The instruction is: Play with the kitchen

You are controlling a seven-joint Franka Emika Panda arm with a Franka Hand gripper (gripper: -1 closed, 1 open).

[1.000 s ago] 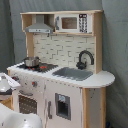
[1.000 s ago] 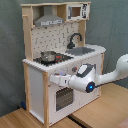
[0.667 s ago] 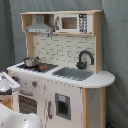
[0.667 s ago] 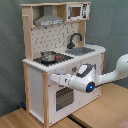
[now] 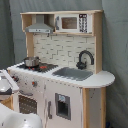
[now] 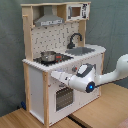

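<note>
The kitchen (image 5: pixel 65 95) is a tall toy of pale wood and white panels, seen in both exterior views. It has a grey hood (image 5: pixel 39 27), a black faucet (image 5: pixel 85 57), a sink (image 5: pixel 74 73), and a stovetop (image 5: pixel 37 66) with a small metal pot (image 5: pixel 31 61) on it. A windowed oven door (image 6: pixel 62 97) sits low on the front. In the second exterior view my white arm (image 6: pixel 107 77) comes in from the right, and the gripper (image 6: pixel 54 75) points at the kitchen's (image 6: pixel 37 85) front panel just under the stovetop edge. In the first exterior view the gripper (image 5: pixel 7 84) shows at the left edge.
A microwave (image 5: pixel 70 22) sits in the top shelf beside the hood. The kitchen stands on a wooden table (image 6: pixel 100 112) in front of a grey curtain (image 6: pixel 112 25). Part of my white arm base (image 5: pixel 17 120) fills the first exterior view's lower left.
</note>
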